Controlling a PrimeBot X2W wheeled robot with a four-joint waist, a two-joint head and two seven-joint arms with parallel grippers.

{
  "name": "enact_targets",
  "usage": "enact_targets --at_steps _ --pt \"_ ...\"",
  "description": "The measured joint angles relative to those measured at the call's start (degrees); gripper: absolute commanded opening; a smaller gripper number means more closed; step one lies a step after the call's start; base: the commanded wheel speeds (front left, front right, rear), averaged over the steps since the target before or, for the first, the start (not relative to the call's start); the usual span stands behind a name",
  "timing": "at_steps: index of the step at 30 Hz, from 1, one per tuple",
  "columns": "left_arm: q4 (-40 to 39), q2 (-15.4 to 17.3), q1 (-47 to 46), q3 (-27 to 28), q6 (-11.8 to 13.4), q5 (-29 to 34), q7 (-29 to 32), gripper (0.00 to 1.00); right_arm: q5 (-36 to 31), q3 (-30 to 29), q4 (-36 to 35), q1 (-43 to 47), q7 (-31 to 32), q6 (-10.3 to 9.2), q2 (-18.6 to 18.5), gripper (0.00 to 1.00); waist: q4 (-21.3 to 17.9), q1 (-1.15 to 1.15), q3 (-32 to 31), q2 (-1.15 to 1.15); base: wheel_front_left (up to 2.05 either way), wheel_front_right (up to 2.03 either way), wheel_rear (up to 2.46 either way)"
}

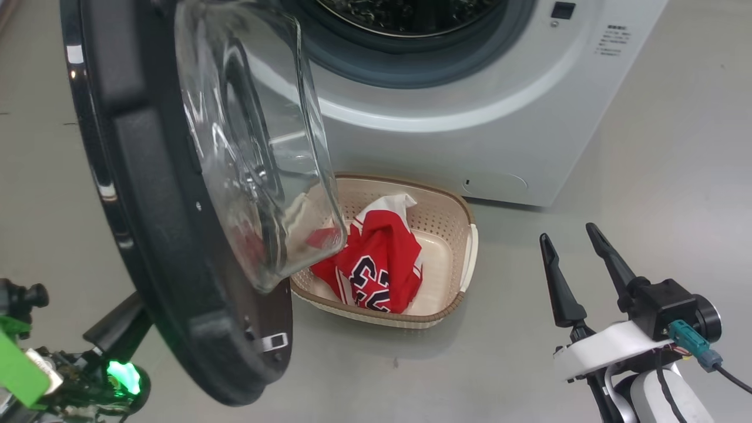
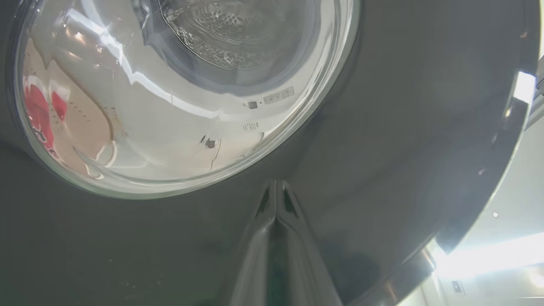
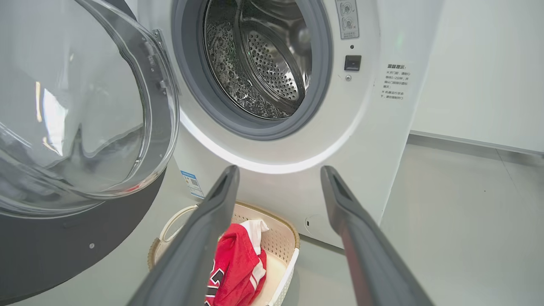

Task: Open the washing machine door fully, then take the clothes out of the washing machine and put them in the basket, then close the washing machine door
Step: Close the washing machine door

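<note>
The washing machine stands with its door swung out to the left, the clear glass bowl facing the opening. Its steel drum looks bare inside. On the floor below the opening sits the basket, holding the clothes, a red-and-white jersey with dark numerals. My left gripper is shut, its tips right at the door's glossy black outer face; whether they touch it I cannot tell. My right gripper is open with nothing between its fingers, right of the basket, and points at the machine.
Grey floor stretches to the right of the machine and around the basket. A white wall runs behind on the right. The open door overhangs the basket's left part and hides only the tips of my left gripper in the head view.
</note>
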Motion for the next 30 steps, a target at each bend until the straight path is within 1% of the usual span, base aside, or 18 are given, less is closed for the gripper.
enact_targets --at_steps 8,10,17,26,30 --pt "-2.72 -1.76 -0.14 -2.02 0.0 1.7 1.08 0.0 0.43 -0.2 0.0 -2.26 -0.78 0.02 0.47 1.0 -4.06 0.0 2.35 0.0 0.0 0.0 0.0" --pt "-2.91 -2.03 -0.21 -2.26 0.0 2.9 1.26 0.0 0.46 -0.19 0.0 -2.95 -1.18 0.04 0.75 1.0 -5.15 0.0 2.94 0.0 0.0 0.0 0.0" --pt "-3.52 -2.56 -1.71 -2.71 0.0 3.94 1.58 0.0 1.07 0.01 0.65 -4.13 -1.76 0.11 1.41 1.0 -9.11 0.0 4.93 0.0 0.0 0.0 0.0" --pt "-3.64 -2.89 -5.36 -3.7 -0.01 4.95 1.58 0.0 2.46 0.91 1.85 -6.46 -2.82 1.11 2.07 1.0 -14.87 0.0 7.7 0.0 0.0 0.0 0.0" --pt "-3.44 -4.02 -7.21 -3.94 -0.01 4.97 1.49 0.0 2.88 1.29 2.77 -7.42 -3.24 1.62 2.56 1.0 -17.14 0.0 8.8 0.0 0.0 0.0 0.0"
